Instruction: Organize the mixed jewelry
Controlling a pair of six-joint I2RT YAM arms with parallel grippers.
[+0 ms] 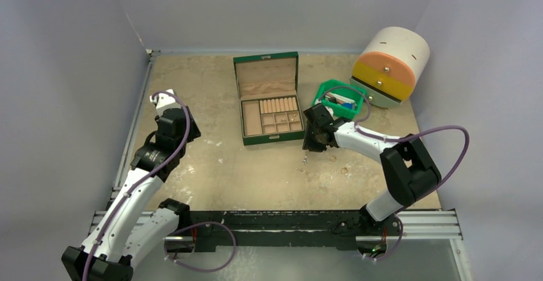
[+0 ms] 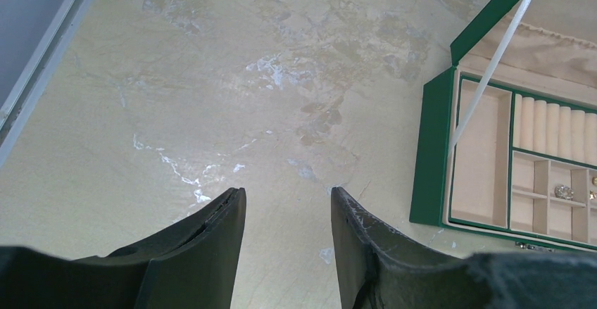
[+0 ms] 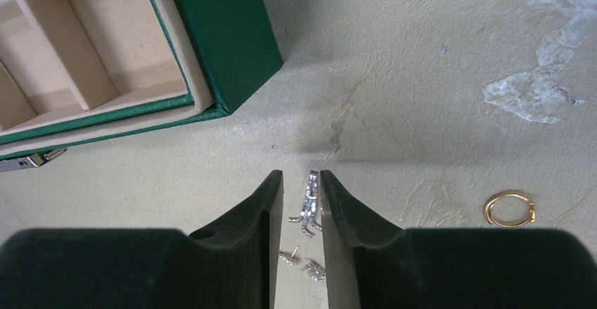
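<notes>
straddling a silvery trinket (image 3: 310,200) with narrowly parted fingers (image 3: 267,210), the right gripper (image 3: 301,182) is hovering, the green box (image 3: 225,34) ahead-left of it; the left gripper (image 2: 287,200) is hanging spread.

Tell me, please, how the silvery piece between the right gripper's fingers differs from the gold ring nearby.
The silvery piece is white metal; the gold ring is yellow. The silvery piece is a narrow strip; the gold ring is a closed oval loop. The silvery piece lies between the fingertips of the right gripper; the gold ring lies clear of them. Both rest on the table, outside the green box.
</notes>
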